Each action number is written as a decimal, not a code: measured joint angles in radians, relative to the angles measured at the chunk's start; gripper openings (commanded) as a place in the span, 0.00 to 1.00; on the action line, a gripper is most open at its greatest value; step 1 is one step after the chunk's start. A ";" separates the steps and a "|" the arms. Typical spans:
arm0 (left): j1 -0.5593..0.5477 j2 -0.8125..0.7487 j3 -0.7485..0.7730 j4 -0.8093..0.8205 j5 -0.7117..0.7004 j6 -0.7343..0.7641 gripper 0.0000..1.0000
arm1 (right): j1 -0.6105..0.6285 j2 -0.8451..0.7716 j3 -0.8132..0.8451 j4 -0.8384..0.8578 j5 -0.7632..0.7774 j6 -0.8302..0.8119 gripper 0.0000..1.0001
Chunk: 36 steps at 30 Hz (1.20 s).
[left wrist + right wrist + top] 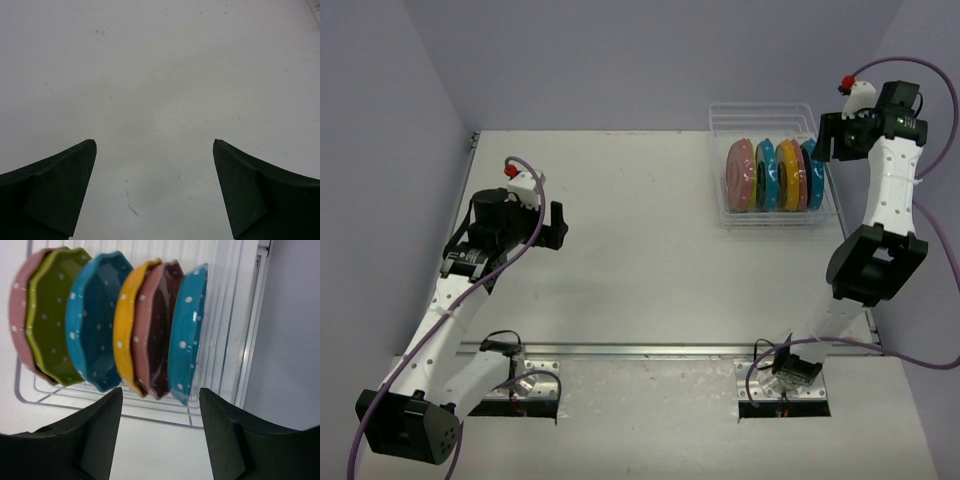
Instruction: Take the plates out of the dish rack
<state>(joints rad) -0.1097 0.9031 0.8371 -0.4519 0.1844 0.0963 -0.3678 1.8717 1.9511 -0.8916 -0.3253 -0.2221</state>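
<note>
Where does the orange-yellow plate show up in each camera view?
Top external: upper right, orange-yellow plate standing fourth from left in the dish rack.
Left wrist: not in it.
Right wrist: upper centre, again fourth from left, between a blue plate and a pink plate.
Shared landmark: the clear dish rack's ribs behind the row.

You will find no text, label, brand, number or sign that can be read in any of the three views. The only markings are plain white dots on the plates (107,325) in the dish rack (226,315), toward 2 o'clock on the counter (620,250).
</note>
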 measured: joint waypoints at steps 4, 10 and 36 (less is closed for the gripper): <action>0.000 0.000 0.000 0.000 0.000 0.000 1.00 | -0.023 0.050 0.001 -0.024 -0.001 -0.016 0.63; 0.000 0.000 0.000 0.000 0.000 0.000 1.00 | -0.020 0.124 0.030 -0.036 0.000 -0.041 0.61; 0.000 0.030 0.000 0.000 -0.009 0.000 1.00 | -0.016 0.260 0.019 0.082 0.018 -0.054 0.55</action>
<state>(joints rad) -0.1097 0.9334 0.8371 -0.4522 0.1753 0.0967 -0.3836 2.1314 1.9699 -0.8096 -0.3075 -0.2758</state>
